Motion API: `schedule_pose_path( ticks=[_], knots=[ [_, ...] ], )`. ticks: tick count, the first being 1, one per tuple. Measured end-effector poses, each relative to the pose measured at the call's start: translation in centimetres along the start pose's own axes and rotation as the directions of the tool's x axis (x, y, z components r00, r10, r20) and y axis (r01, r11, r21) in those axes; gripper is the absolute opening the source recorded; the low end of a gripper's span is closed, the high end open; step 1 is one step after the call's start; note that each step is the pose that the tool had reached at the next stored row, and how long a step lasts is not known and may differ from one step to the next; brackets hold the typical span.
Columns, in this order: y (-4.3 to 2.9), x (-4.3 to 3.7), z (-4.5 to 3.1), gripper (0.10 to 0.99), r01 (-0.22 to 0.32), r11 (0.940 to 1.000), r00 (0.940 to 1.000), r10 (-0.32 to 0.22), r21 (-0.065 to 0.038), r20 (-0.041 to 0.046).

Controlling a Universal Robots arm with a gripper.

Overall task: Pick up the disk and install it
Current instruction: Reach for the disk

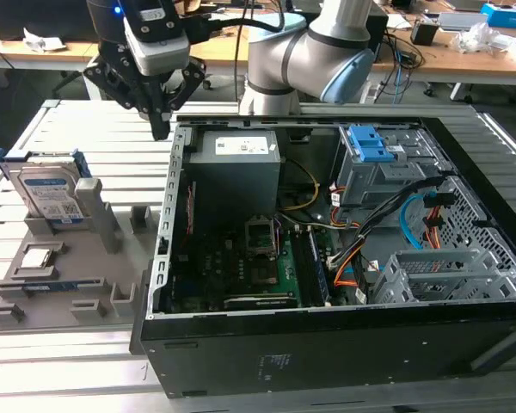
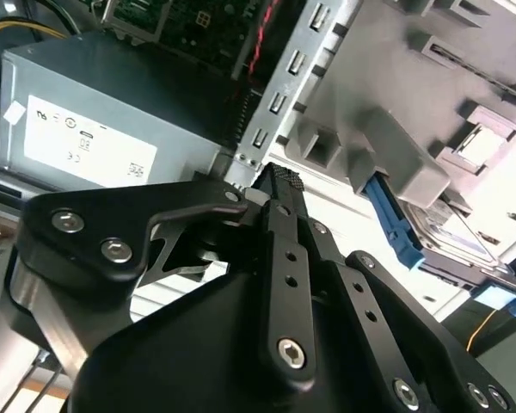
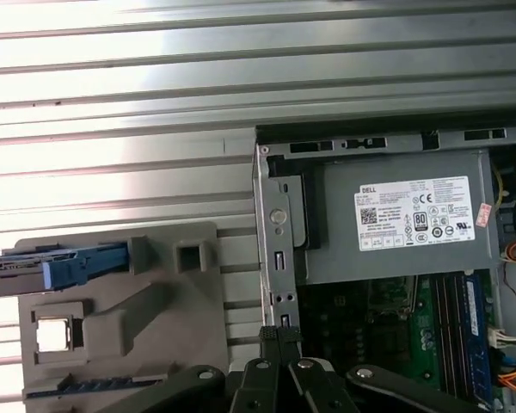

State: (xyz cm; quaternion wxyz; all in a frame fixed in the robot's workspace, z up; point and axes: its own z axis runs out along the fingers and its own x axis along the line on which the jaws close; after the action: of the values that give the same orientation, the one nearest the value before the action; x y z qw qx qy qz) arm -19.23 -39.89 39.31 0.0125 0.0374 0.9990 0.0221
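Starting at the exterior view's left: rectangular silver metal disk with white-and-blue label and blue plastic frame (image 1: 47,194), standing upright on edge in a slot of the grey moulded plastic fixture (image 1: 103,228). Untouched, well apart from the gripper. Nearer the camera on the same fixture, a small flat square silver chip (image 1: 36,256) in its own recess.

Moving right: black two-fingered gripper (image 1: 161,127) hanging over the slatted aluminium table (image 1: 86,138), just beside the wall of the open black computer case (image 1: 174,215). Fingers (image 3: 269,344) drawn together, nothing between them, carrying nothing.

Risks, as a judgement: with fingers together, no way of straddling the disk, only of knocking it over in its slot. Also a tall grey post of the fixture right beside the disk, easy to clip. Case wall close enough to catch on a careless swing.

Further right, inside the case: grey metal power supply box (image 1: 236,168), green motherboard (image 1: 241,267), then a grey metal cage with bright blue plastic latch (image 1: 370,146), possibly the bay for the disk, though hard to confirm from here. Black, orange and blue cables (image 1: 404,215) draped in front of that cage, likely to snag anything slid in. Lastly a perforated grey drive cage (image 1: 439,275) at the far right.
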Motion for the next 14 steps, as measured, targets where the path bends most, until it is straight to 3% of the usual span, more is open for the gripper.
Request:
schedule_pose_path(
  ticks=[4, 7, 14],
  knots=[
    [-0.08, 1.12, -0.03, 0.106, 0.0, 1.0, 1.0, 0.0, 0.0, 0.0],
    [-0.18, 2.42, -0.06, 0.106, 0.0, 1.0, 1.0, 0.0, 0.0, 0.0],
    [-0.29, 3.92, -0.1, 0.106, 0.0, 1.0, 1.0, 0.0, 0.0, 0.0]
  ],
)
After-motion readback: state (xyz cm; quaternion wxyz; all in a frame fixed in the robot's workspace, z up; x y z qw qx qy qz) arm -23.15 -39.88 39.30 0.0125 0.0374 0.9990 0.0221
